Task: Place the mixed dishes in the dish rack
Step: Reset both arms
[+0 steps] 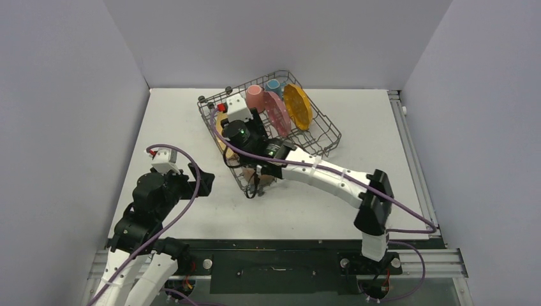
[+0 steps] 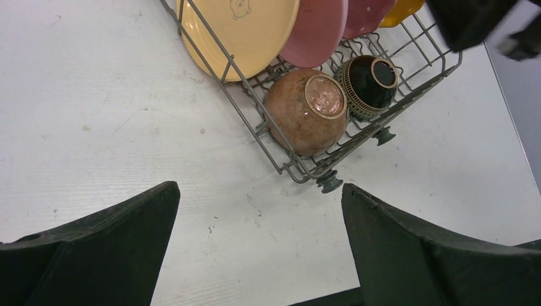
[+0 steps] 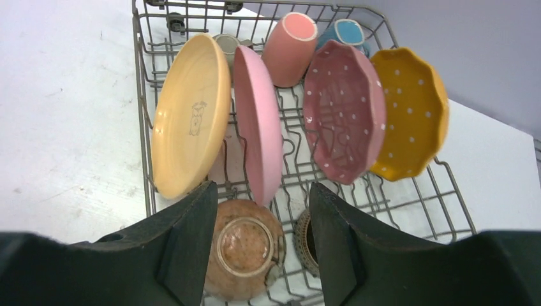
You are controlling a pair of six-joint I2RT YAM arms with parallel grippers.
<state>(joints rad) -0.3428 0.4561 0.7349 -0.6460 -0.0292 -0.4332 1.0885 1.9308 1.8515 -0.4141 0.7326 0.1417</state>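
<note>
Right tool [image 3: 263,191] half-open — above terracotta bowl [image 3: 245,255]

The rack [image 1: 326,132] is set on the table [image 1: 172,121], at the upper centre of the top view. In the right wrist view, four plates [image 3: 258,121] are stood on edge in a row across the rack. Cups [image 3: 290,48] are placed behind them at the top, and two bowls [image 3: 245,248] are set side by side below them at the bottom edge.

I read the dish rack [image 1: 322,131] as bare grey metal wire. The yellow plate [image 3: 191,115] and pink plate [image 3: 260,127] look glazed, glossy. The terracotta bowl [image 2: 296,118] is duller, speckled; the dark brown bowl [image 2: 370,83] shines. The desk [image 2: 96,127] is matt white, scuffed.
</note>
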